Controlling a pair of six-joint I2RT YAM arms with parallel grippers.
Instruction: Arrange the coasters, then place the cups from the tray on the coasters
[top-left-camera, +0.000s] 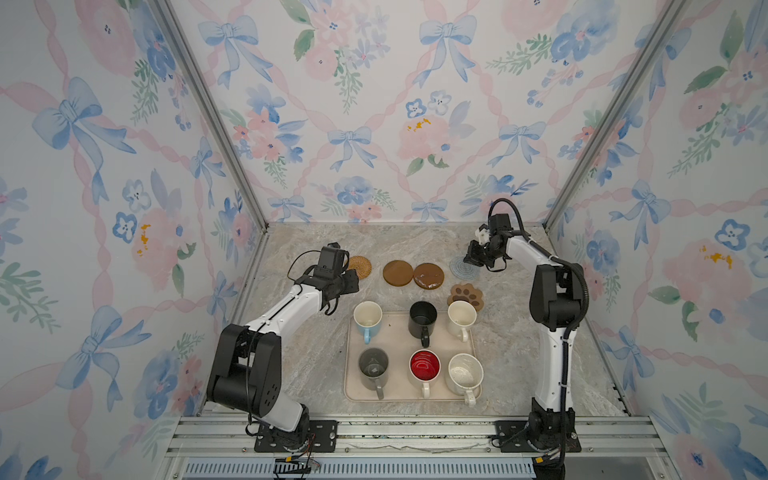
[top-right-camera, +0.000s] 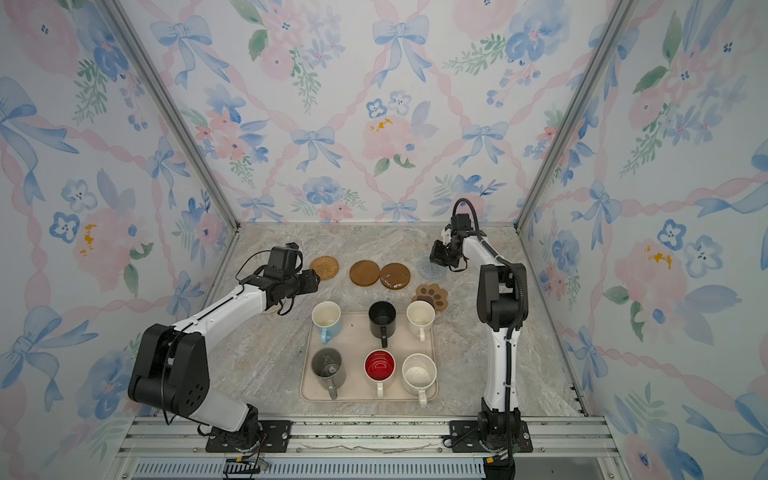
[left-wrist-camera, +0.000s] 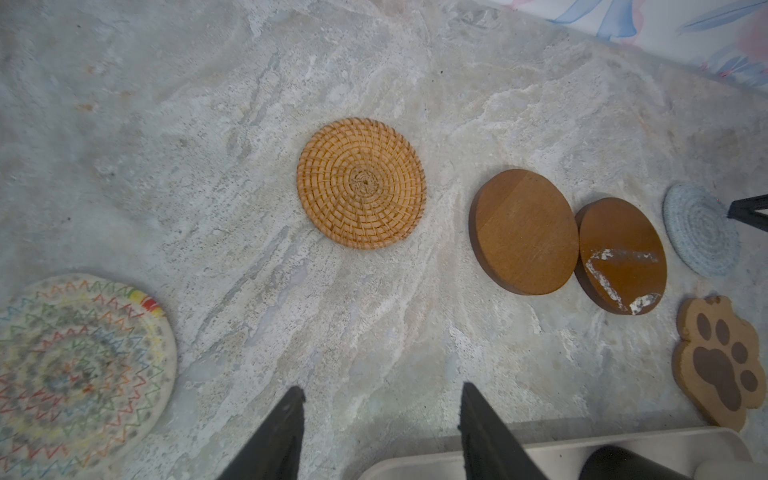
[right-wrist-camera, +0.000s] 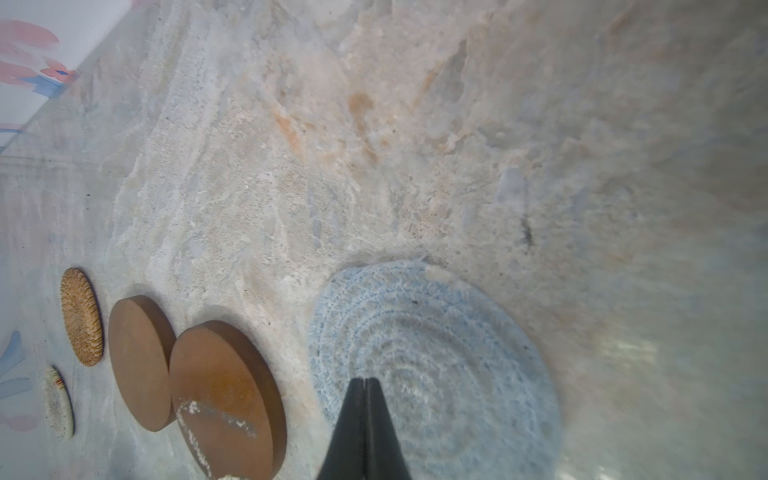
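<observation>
Right wrist, closed claw (right-wrist-camera: 365, 380) over grey-blue coaster (right-wrist-camera: 436, 332)

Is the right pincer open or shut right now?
Shut. The right pincer shows both tips together, no gap, over the grey-blue coaster.

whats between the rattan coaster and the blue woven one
The plain brown disc and the glossy disc, side by side; both top views show it.

Six upright mugs (top-left-camera: 422, 320) on beige tray (top-left-camera: 395, 337); coasters (top-left-camera: 397, 273) flat behind.
</observation>
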